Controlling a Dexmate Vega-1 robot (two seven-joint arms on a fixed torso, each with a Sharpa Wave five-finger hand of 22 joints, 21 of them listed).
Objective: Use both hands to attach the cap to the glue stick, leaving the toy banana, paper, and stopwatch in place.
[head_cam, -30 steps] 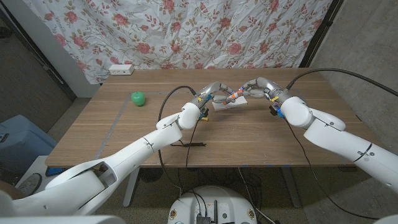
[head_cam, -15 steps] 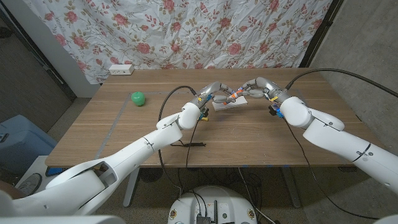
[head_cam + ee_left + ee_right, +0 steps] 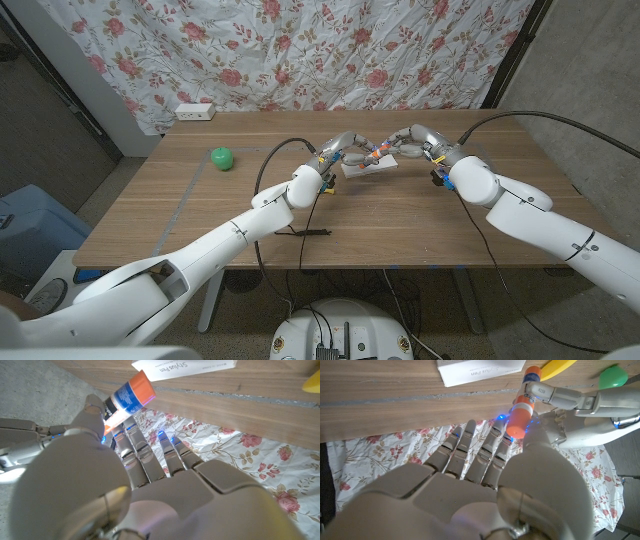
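Two white robot arms reach from the near corners over a brown wooden table [image 3: 200, 215] and meet above its far middle. Black cables trail from both arms across the boards, and a dark thin object [image 3: 303, 231], too small to identify, lies near the front edge. A green rounded thing [image 3: 221, 158], perhaps the stopwatch, sits well apart toward the robot's left. Under the joined hands lies a white printed paper box, and the right wrist view shows a yellow toy banana [image 3: 559, 367] just beside it.

The left hand [image 3: 341, 148] pinches the white, blue-labelled glue stick [image 3: 126, 398] between thumb and fingertips, tilted, raised off the table. The right hand [image 3: 410, 140] grips the orange cylindrical cap [image 3: 519, 417] at its fingertips, the cap's end touching the stick's tip; whether it is seated cannot be told.

Beyond the far edge a white power strip [image 3: 194, 111] rests at the left corner, with a rose-patterned curtain [image 3: 330, 50] hanging behind it between grey walls.
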